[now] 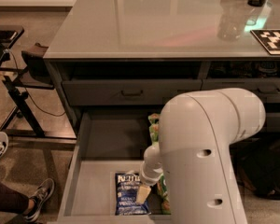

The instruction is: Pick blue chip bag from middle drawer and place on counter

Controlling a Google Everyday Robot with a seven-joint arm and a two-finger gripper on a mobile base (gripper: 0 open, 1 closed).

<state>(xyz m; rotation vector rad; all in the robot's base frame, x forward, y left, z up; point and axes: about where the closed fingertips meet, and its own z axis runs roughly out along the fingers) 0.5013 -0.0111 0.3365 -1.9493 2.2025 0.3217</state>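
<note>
The blue chip bag [129, 193] lies flat near the front of the open middle drawer [100, 148], its white "Kettle" lettering facing up. My gripper [143, 193] hangs from the big white arm [205, 157] inside the drawer, right at the bag's right edge, its cream tip over the bag. The counter [154, 22] is the glossy grey-green top above the drawers. Green snack bags [154, 125] lie along the drawer's right side, mostly hidden behind my arm.
A shallower shut drawer with a dark handle [132, 93] sits above the open one. A clear cup [231, 20] and a black-and-white marker tag [273, 40] are on the counter's right. A person's shoes [39, 197] and a black stand [18, 92] are at left.
</note>
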